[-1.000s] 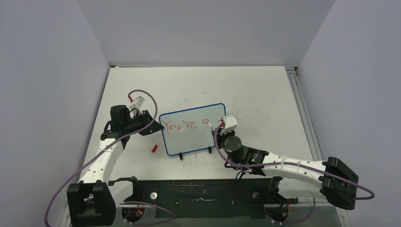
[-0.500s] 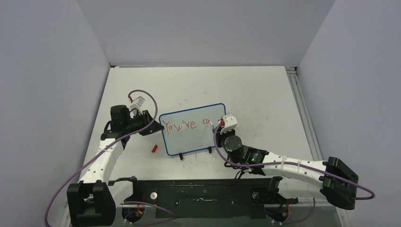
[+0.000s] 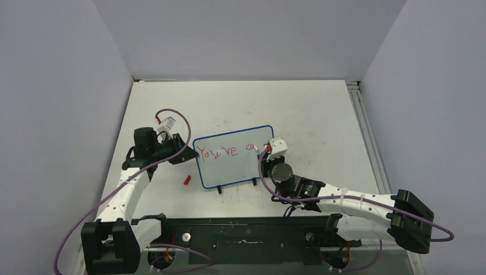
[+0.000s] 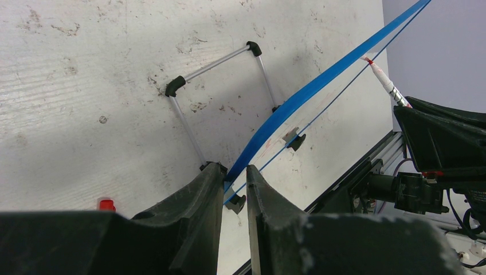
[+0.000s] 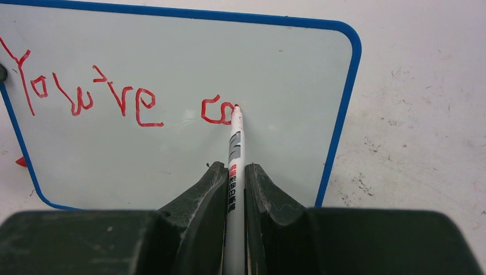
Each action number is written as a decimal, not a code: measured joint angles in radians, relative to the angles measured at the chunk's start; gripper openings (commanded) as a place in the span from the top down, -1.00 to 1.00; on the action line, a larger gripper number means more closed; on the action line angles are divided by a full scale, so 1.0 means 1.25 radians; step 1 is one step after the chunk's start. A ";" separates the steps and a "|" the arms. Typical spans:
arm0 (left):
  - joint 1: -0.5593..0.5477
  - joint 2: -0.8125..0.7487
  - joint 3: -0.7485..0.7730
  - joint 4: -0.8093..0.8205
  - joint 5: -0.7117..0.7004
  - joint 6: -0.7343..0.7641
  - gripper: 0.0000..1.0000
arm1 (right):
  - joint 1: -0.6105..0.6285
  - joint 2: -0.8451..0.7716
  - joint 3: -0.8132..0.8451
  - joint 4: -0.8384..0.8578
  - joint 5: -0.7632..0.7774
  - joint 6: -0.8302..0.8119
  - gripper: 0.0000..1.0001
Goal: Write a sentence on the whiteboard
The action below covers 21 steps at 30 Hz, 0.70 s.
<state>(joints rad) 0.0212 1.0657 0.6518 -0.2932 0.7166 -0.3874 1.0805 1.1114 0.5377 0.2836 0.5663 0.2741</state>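
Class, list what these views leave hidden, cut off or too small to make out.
Left wrist view: the whiteboard is edge-on in the left gripper, so the sentence is unreadable.
Right wrist view: the rear of the marker is hidden between the fingers of the right gripper; its barrel print is too small.
Top view: the small red object near the whiteboard is too small to identify.

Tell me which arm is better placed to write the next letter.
Right. The right claw grips the marker, its tip at the end of the red writing on the whiteboard. The left claw pinches the whiteboard's blue edge, holding it steady.
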 measured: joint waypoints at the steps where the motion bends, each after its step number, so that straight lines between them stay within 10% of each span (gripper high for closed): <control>1: 0.000 0.000 0.000 0.000 0.000 0.000 0.61 | 0.000 0.000 0.000 0.000 0.000 0.000 0.89; 21: 0.000 0.000 0.000 0.000 0.000 0.000 0.61 | 0.006 -0.007 -0.012 -0.010 0.000 0.028 0.89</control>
<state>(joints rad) 0.0212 1.0657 0.6518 -0.2928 0.7162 -0.3874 1.0878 1.1030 0.5232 0.2707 0.5663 0.3088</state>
